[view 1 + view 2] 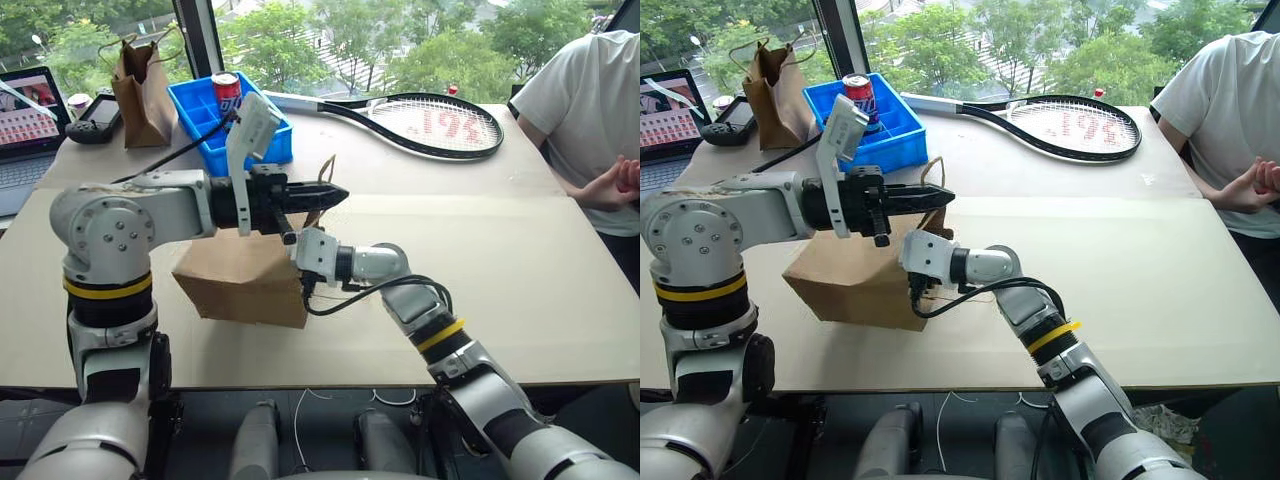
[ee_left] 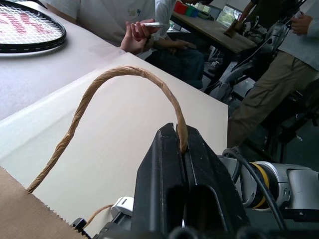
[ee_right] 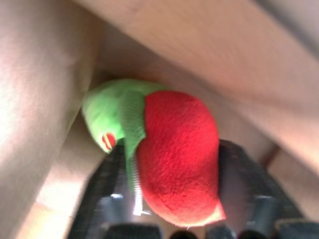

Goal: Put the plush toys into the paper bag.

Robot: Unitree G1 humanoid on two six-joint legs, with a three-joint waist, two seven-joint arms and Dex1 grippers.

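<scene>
Red toy [image 3: 177, 159] sits between the spread right fingers [image 3: 169, 199], inside the bag [image 1: 240, 280]; whether they are gripping it or have released it cannot be told. Just beyond it lies the green toy [image 3: 112, 112], pressed against the red one and against the brown paper wall.

Left fingers [image 2: 180, 164] are clenched on one cord handle [image 2: 124, 74], which arches up from the bag's serrated edge. They reach across above the bag's mouth, while the right arm enters the bag from the side, just beneath them.

Bag lies on its side on the table [image 1: 480, 260], under both sets of fingers. Beyond them sit a blue bin [image 1: 205, 115] holding a can [image 1: 227, 92], a taller brown bag [image 1: 145, 90], a racket [image 1: 420, 122] and a laptop [image 1: 30, 115]. Well to the right of the fingers, a person in a white shirt [image 1: 585, 110] sits at the table's edge.
</scene>
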